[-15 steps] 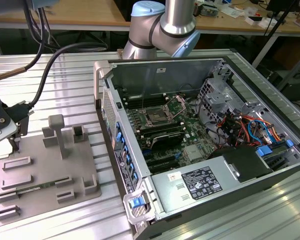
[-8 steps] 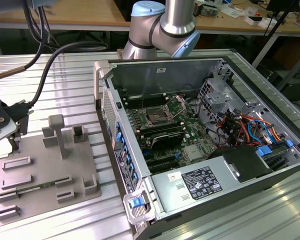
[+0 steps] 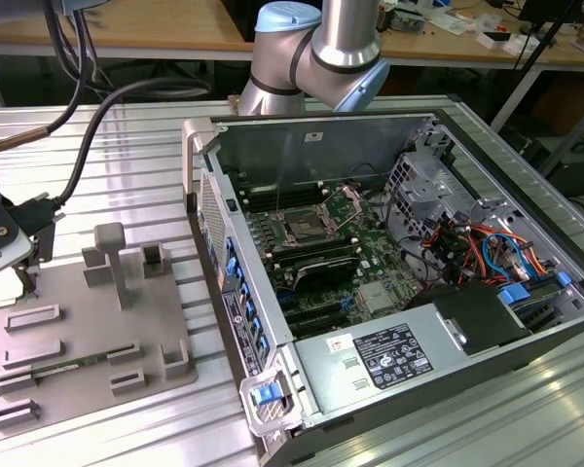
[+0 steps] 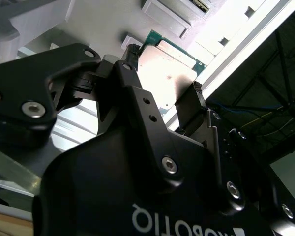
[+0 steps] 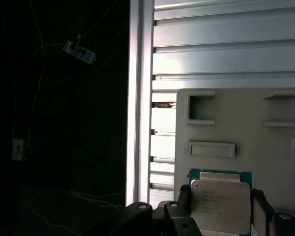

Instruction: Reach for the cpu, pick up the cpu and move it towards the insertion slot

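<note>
Well, exterior view, case: an open case (image 3: 311, 146) lies open side up on the slatted metal desk (image 3: 127, 146), with the arm (image 3: 321, 49) behind it.
Exterior view, slot: the slot (image 3: 305, 229) sits on the green board (image 3: 375, 268) inside the case, its frame shiny and its centre dark.
Exterior view, tray: a grey tray (image 3: 88, 292) lies on the desk just beside the case, on the exterior view's left, well apart from the slot.
Second wrist view, claw: the black claw (image 4: 164, 73) is closed on the cpu (image 4: 169, 78), with one fingertip (image 4: 132, 53) against each of two opposite edges.
Second wrist view, cpu: its silvery top faces the camera and its greenish rim shows at the far edge, with the tray (image 4: 103, 24) behind it.
First wrist view, cpu: the cpu (image 5: 220, 204) sits between the fingers (image 5: 184, 196), over the tray (image 5: 246, 132) near the tray's edge. It is raised off the tray.
First wrist view, tray: shallow recesses (image 5: 201, 108) lie beyond the cpu.
First wrist view, desk: the desk slats (image 5: 226, 59) run on beyond the tray and end at a pale rail (image 5: 140, 98) beside a dark area.
</note>
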Available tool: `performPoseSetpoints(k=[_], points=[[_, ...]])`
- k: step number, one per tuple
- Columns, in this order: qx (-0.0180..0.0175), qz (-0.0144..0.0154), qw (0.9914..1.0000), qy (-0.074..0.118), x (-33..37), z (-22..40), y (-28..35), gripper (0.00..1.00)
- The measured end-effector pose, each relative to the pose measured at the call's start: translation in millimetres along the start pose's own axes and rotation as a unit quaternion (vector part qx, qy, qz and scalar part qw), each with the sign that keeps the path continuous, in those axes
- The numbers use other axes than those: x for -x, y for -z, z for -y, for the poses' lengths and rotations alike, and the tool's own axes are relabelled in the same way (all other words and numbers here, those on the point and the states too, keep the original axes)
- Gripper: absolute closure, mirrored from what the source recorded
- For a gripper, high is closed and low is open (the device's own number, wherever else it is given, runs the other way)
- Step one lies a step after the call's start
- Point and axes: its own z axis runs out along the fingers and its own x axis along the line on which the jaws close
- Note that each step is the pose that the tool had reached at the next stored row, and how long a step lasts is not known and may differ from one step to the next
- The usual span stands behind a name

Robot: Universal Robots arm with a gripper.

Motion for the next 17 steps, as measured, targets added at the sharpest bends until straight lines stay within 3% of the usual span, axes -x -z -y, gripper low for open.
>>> performPoseSetpoints(k=[17], points=[[0.0, 0.0, 1.0, 0.0, 0.1, 0.0, 3.9, 0.45]])
